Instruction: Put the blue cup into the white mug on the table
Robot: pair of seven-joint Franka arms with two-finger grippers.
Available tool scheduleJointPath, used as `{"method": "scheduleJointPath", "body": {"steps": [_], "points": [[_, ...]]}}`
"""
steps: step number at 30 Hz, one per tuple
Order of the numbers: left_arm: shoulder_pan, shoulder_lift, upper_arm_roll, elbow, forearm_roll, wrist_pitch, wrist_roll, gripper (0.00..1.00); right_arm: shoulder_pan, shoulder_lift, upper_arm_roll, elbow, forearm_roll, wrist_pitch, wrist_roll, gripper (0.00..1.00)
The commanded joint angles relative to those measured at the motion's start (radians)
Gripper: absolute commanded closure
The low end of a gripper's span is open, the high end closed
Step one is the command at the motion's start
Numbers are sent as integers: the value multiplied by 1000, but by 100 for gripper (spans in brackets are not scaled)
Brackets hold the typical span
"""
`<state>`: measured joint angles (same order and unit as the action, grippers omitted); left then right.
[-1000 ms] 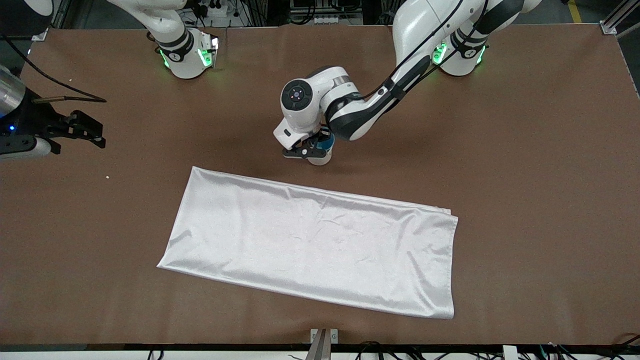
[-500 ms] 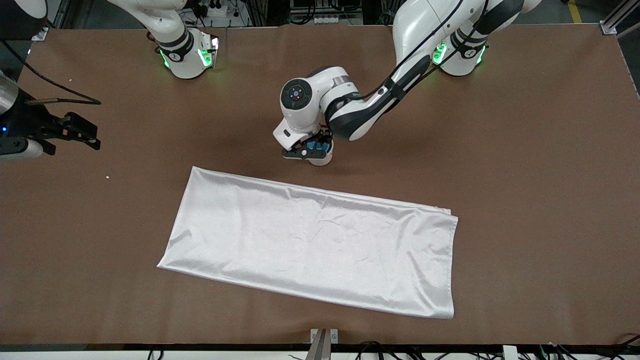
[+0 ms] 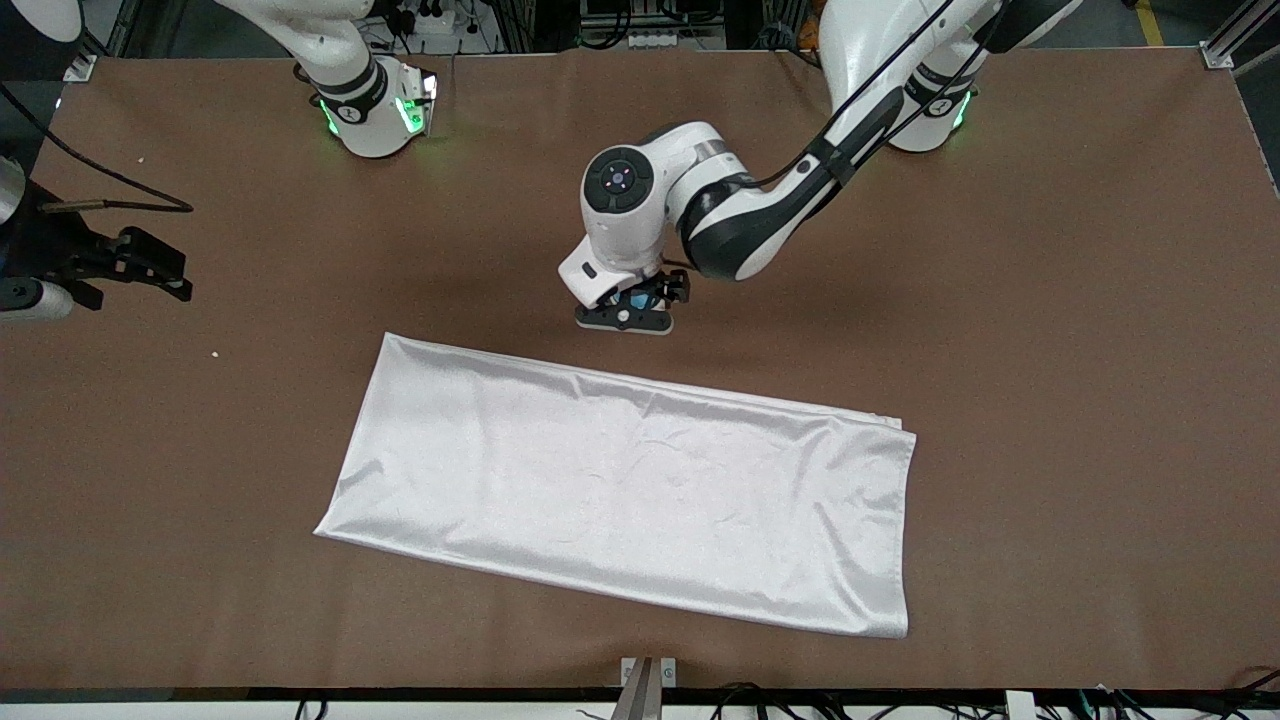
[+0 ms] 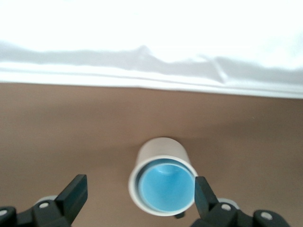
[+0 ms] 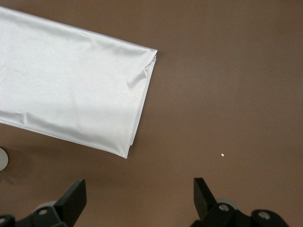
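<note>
One cup (image 4: 166, 187), blue, now nested in mug (image 4: 161, 155) on table (image 3: 1050, 300), directly under left gripper (image 4: 137, 195). Fingers parted, since lifted clear of cup; placement looks complete. Right gripper (image 5: 137, 194): spread wide, waiting over table's end. Cloth (image 3: 620, 490) beside mug.

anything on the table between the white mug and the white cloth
No, only bare brown table between the white mug, which holds the blue cup, and the cloth, in the left wrist view.

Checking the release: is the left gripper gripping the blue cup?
No: the left gripper's fingers stand apart, clear of the blue cup inside the white mug.
</note>
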<state>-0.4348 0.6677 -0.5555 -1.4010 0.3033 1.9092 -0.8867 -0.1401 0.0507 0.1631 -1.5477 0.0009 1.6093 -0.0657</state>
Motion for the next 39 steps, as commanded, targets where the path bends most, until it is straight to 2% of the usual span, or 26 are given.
{"method": "scheduleJointPath", "body": {"steps": [1,11,22,28,32,39], "points": [[48,-108,0,-23,8,-81,32,0,-15,5,7,8,7,-14,-3,0],[132,-246,11,-64,-41,-159,57,0,-12,5,7,8,5,-14,1,0],[122,-486,239,-206,-233,-161,287,0,-13,0,7,8,5,-32,1,0],[120,-591,301,-303,-273,-160,351,0,-27,-2,7,8,5,-48,0,0],[119,-649,367,-351,-316,-159,419,0,-29,-2,7,8,5,-48,0,0],[119,-750,447,-426,-323,-177,489,0,-27,0,7,8,5,-46,0,0]]}}
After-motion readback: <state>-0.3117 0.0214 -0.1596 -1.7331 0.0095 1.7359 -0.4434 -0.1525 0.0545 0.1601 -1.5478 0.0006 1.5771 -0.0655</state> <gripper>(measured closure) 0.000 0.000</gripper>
